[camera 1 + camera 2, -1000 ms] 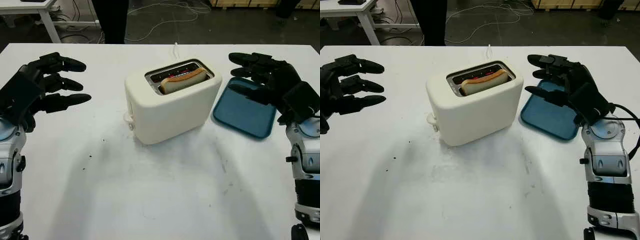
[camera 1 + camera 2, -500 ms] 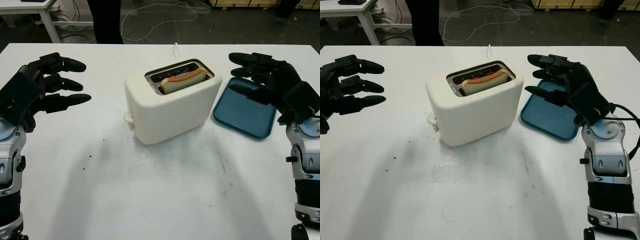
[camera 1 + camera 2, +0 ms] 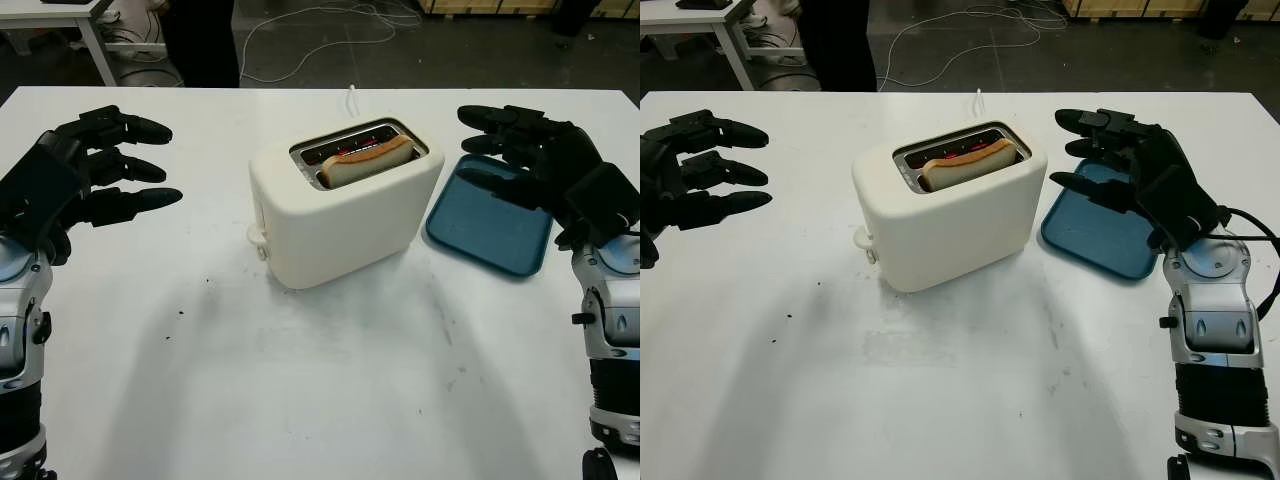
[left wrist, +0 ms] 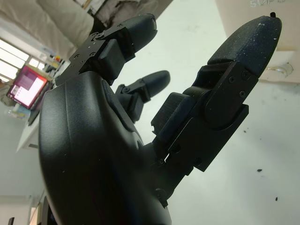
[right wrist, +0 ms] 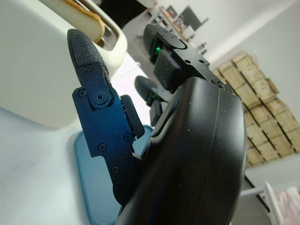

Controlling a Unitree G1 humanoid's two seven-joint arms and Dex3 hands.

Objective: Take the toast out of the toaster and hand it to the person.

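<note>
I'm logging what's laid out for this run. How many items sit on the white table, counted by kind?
Cream plastic toaster: 1
Slice of browned toast, standing in the toaster's slot: 1
Blue rectangular tray, right of the toaster: 1
Total: 3
Both hands are open and hold nothing: the left hand left of the toaster, the right hand above the tray.

Toast (image 3: 365, 160) sits mostly hidden inside toaster (image 3: 340, 215).
</note>
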